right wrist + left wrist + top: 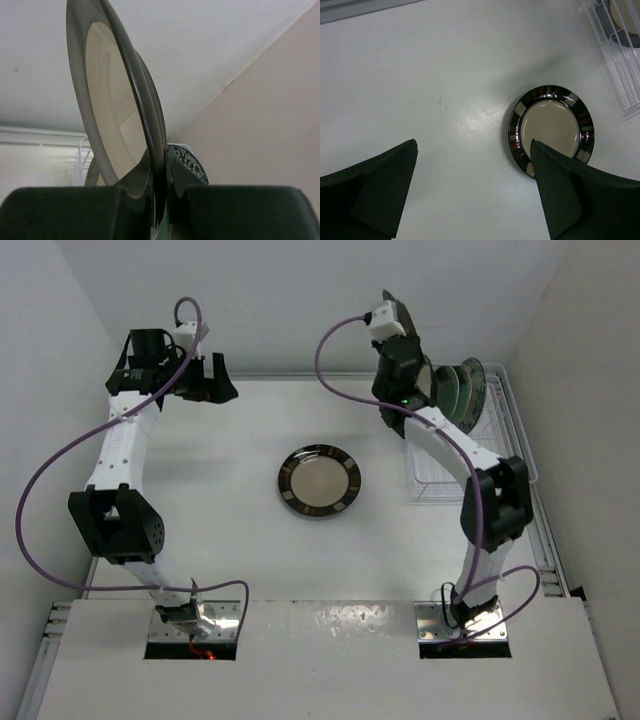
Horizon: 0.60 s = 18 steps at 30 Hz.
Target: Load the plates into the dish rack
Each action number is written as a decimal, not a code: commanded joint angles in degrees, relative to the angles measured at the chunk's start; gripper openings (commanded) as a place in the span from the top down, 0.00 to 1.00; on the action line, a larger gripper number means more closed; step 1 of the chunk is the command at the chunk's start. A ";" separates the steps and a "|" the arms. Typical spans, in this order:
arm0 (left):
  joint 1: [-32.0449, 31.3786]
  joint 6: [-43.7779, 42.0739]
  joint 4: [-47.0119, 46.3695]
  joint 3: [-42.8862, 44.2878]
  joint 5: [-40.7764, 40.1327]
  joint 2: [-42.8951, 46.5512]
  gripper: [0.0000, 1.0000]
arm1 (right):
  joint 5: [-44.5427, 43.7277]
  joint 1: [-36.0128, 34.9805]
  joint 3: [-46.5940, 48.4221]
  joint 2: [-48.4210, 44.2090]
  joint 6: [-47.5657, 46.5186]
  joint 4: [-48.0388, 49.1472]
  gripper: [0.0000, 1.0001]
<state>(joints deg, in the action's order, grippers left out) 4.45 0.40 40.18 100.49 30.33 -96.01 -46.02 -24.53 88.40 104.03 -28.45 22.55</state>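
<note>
My right tool [162,182] is clamped on the lower rim of the held plate [112,105], one finger on each face. The held plate is cream with a grey rim. It stands on edge, its face vertical and turned toward the left of the wrist view, its top leaning slightly left. From above, I see it at the far end of the dish rack [510,440], just beside the racked plates [468,390], which also stand on edge. Behind it the wrist camera catches a blue-patterned plate [194,164]; I cannot tell whether the two touch. My left tool [473,145] hangs over the far left of the tabletop [420,75], jaws spread wide, holding nothing. The dark-rimmed plate [319,481], cream in the middle with paler blocks round its rim, lies flat and face up mid-tabletop, well apart from the dish rack.
</note>
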 commanded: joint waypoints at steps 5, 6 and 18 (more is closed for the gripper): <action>-0.14 -2.07 -0.46 -2.05 -0.97 4.16 0.00 | -6.10 -0.51 2.40 3.81 -11.89 21.03 1.00; 0.38 -2.07 -0.46 -2.05 -0.97 4.16 0.00 | -6.36 -0.34 1.96 4.16 -12.07 21.83 1.00; 1.44 -2.07 -0.46 -2.05 0.70 3.11 0.00 | -9.44 0.63 -4.98 3.55 6.55 8.41 1.00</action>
<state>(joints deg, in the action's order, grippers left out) 4.93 -1.08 40.64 98.48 30.20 -94.59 -52.97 -24.29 83.85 112.40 -29.02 27.35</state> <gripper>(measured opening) 0.997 0.069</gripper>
